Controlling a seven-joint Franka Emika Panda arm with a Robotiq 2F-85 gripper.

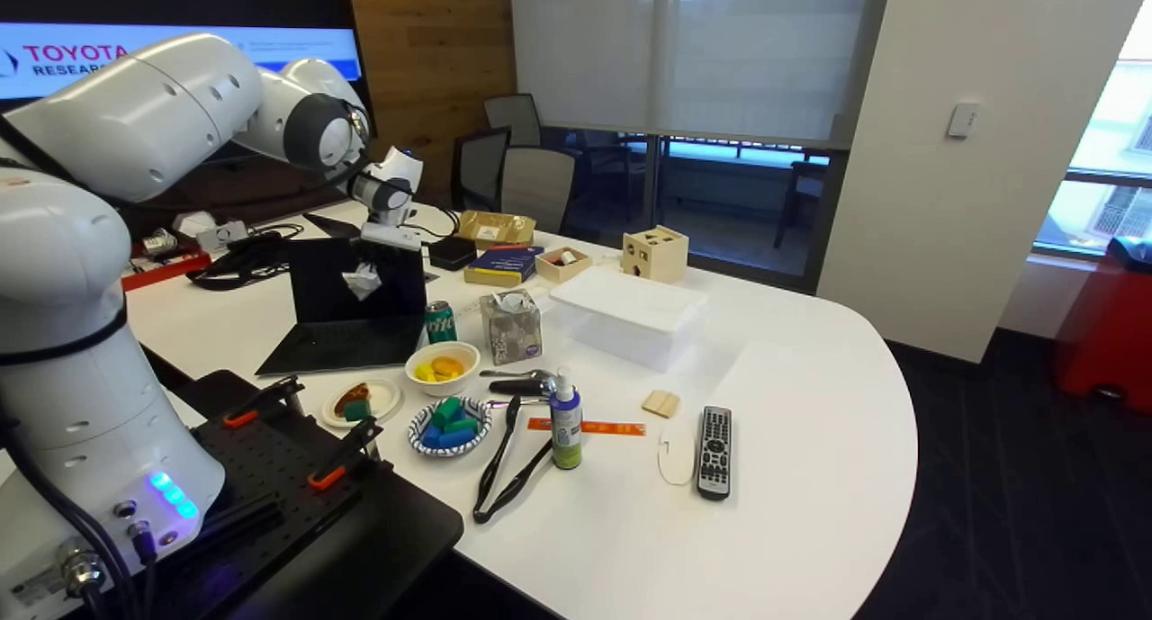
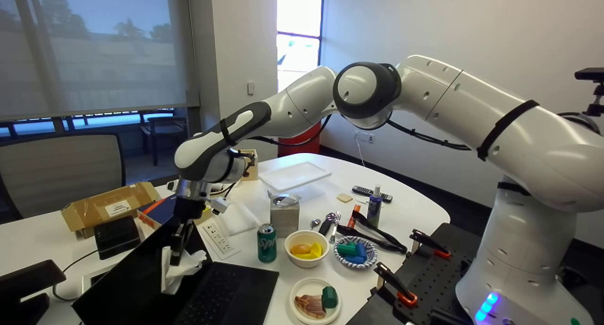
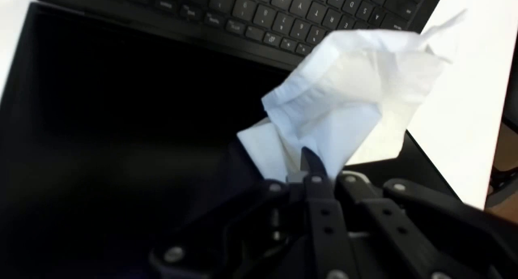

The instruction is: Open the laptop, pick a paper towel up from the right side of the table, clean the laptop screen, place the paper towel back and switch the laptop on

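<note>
A slim dark laptop [image 1: 346,343] stands open on a white table [image 1: 792,512]. Crumpled white paper towel [image 3: 348,84] fronts its black screen [image 3: 121,105].

In an exterior view, you can pass over open surface [image 1: 810,458] at lower right; left of centre, the green can [image 1: 440,323] and white bowl [image 1: 439,388] block you beside the laptop [image 1: 337,314].

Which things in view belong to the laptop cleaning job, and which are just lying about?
Belonging to the job:
thin white paper towel
black pincer, shut on the towel
slim black laptop, open
flat black laptop screen
large white round-edged table

Just lying about:
green metal drink can
long grey-and-black remote control
pale wooden cube with cut-out holes
brown cardboard box
</note>
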